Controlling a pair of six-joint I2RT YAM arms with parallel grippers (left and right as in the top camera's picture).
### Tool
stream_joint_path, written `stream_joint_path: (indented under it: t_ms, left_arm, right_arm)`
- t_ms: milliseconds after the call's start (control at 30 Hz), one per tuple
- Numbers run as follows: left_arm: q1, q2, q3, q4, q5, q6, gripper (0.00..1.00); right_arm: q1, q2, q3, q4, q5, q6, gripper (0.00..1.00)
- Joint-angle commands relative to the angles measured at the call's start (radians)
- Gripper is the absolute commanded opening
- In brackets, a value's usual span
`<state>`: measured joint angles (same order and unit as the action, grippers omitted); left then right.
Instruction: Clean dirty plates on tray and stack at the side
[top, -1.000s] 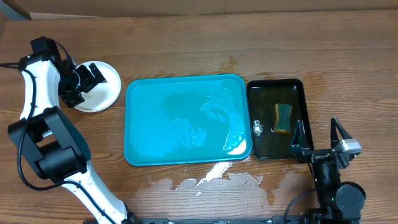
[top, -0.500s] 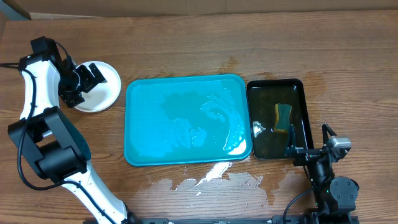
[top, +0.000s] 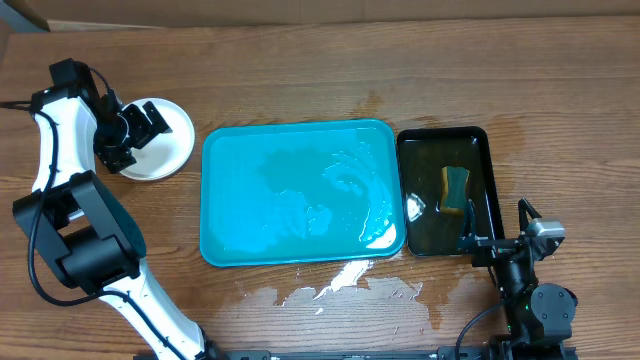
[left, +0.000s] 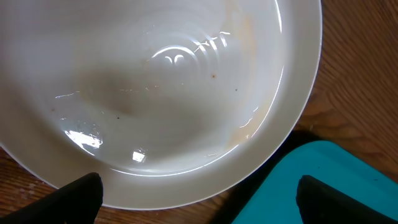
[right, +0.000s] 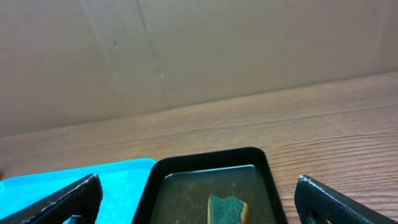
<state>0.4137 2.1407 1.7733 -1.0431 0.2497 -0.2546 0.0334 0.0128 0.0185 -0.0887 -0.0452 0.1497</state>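
A wet wooden table (top: 300, 80) carries the turquoise tray (top: 240, 160) at its middle, with a white plate (top: 175, 150) just left of it. The left gripper (top: 138, 133) hovers over that plate, jaws spread wide. The right gripper (top: 493, 222), near right by the black tray (top: 440, 133), gapes equally wide, holding nothing.

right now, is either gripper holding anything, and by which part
Nothing is held. The left gripper stands open over the white plate, not closed on it; the right gripper is open and empty near the black tray.
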Motion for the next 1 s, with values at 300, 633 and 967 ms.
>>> stream_joint_path:
  t_ms: [300, 633, 967]
  left_arm:
    - [0.004, 0.008, -0.006, 0.001, -0.002, 0.011, 1.00]
    - [-0.065, -0.109, -0.006, 0.000, -0.006, 0.011, 1.00]
    - [-0.318, -0.600, -0.006, 0.001, -0.006, 0.011, 1.00]
  right_arm:
    - [-0.003, -0.010, -0.011, 0.007, 0.006, 0.003, 1.00]
    - [-0.003, -0.010, -0.011, 0.007, 0.006, 0.003, 1.00]
    - [-0.003, -0.010, -0.011, 0.007, 0.006, 0.003, 1.00]
